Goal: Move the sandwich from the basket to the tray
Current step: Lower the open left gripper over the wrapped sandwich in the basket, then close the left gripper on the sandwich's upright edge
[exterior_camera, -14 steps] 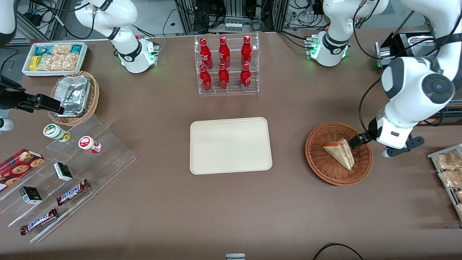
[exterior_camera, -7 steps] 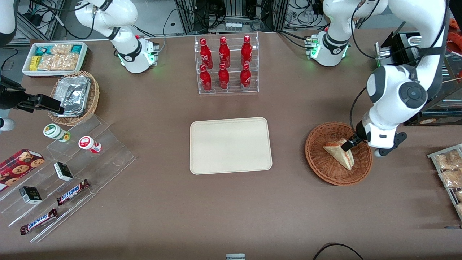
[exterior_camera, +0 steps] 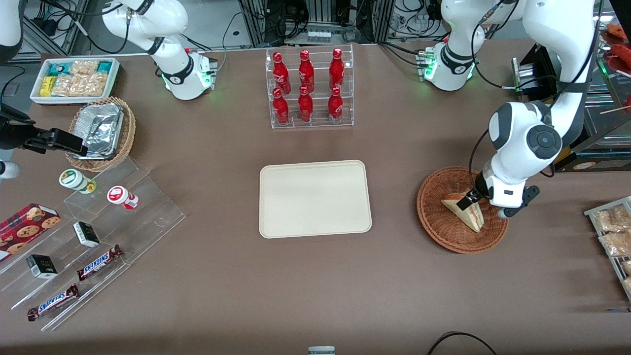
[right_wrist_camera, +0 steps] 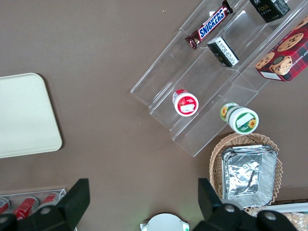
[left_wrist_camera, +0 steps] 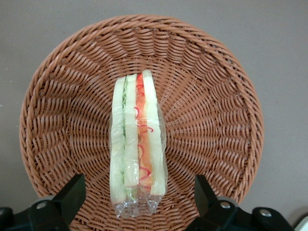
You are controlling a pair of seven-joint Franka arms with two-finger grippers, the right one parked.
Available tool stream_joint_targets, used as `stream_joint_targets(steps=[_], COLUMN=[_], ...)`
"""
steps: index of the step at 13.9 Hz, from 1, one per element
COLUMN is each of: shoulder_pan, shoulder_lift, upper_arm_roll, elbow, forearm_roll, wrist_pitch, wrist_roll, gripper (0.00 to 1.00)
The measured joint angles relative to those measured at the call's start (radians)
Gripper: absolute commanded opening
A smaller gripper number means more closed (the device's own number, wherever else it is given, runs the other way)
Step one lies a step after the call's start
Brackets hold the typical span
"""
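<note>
In the basket we count one sandwich, one gripper above it, fingers spread wide, one either side, not touching. One bare tray lies well apart, toward the parked arm, open tabletop between them.

Brown counter | tray at centre | basket toward working arm's end, under end effector | bottle rack farther from front camera
</note>
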Motion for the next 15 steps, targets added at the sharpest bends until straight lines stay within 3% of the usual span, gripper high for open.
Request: stream_joint_targets(steps=[11,12,15], shoulder_pan=[0.001,0.001,0.002], shoulder_lift=[0.056,0.062,0.086], upper_arm_roll=[0.0,0.0,0.0], elbow=[-0.003,-0.003,-0.003], forearm_roll=[0.0,0.0,0.0], wrist_pitch=[0.039,0.043,0.071], wrist_roll=[-0.001,-0.001,-0.001], gripper=[0.99,0.9,0.02])
